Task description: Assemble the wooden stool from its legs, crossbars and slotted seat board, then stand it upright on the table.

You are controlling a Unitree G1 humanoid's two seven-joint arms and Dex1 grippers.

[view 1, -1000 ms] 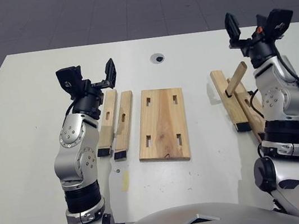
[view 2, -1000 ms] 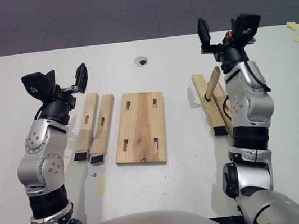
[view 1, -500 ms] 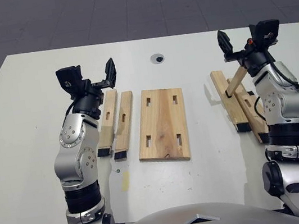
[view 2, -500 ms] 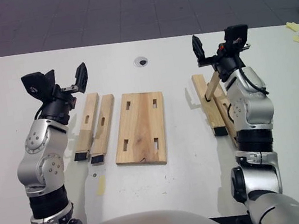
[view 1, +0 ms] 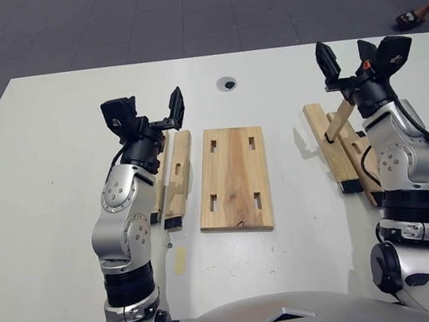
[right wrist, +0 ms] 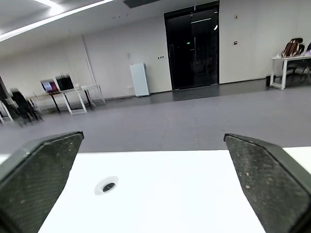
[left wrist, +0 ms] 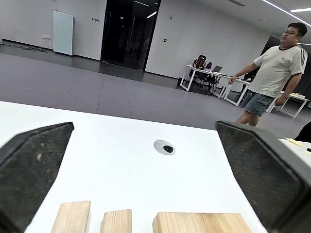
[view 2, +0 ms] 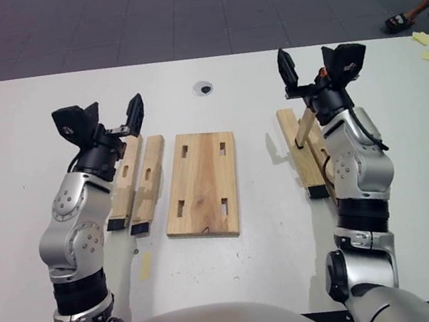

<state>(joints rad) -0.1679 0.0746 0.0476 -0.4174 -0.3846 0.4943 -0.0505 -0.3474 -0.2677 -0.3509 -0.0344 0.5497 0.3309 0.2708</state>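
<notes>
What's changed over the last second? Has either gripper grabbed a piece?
Left gripper shifted toward the centre, now over the left legs. Right gripper came down and inward, above the tilted crossbar. Both open, nothing grasped. Seat board, right legs and the other pieces are unmoved.

No legible text or numbers, green sign over the doorway — too small to read
</notes>
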